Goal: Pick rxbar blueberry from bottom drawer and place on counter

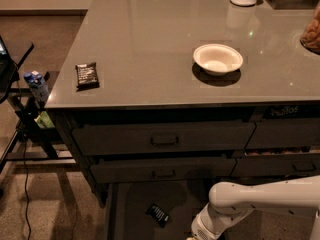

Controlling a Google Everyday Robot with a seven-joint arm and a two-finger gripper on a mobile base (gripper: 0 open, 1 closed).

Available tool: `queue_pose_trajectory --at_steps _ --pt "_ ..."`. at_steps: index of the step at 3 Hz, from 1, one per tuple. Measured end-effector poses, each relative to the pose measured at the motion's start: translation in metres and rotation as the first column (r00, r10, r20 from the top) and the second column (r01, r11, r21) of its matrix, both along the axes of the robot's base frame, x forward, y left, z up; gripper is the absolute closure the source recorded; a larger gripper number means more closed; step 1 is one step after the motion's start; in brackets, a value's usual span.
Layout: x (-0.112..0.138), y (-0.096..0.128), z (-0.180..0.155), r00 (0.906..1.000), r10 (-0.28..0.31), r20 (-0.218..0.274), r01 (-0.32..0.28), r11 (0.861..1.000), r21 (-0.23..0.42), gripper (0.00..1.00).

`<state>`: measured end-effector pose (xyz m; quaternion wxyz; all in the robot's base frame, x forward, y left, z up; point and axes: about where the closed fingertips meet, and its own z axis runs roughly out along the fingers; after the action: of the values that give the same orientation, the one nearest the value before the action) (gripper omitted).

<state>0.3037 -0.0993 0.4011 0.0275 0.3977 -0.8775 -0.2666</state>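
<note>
Over bottom drawer, right side: claw.

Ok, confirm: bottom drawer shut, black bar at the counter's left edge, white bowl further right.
One error: the camera view shows the bottom drawer open, the rxbar blueberry on its floor. The black bar and white bowl are as stated. The tool is out of frame, beyond the arm at lower right.

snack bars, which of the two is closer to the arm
The bar in the bottom drawer, beside the arm; the other bar lies on the counter. The gripper is below the frame.
</note>
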Motion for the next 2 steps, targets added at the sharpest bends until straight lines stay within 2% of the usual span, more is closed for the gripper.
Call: queue_pose_trajectory --at_steps 1,2 --pt "0.0 0.0 0.0 1.0 0.0 0.0 0.0 1.0 0.0 0.0" --pt "0.008 0.007 -0.024 0.9995 -0.031 0.012 0.03 0.999 0.026 0.0"
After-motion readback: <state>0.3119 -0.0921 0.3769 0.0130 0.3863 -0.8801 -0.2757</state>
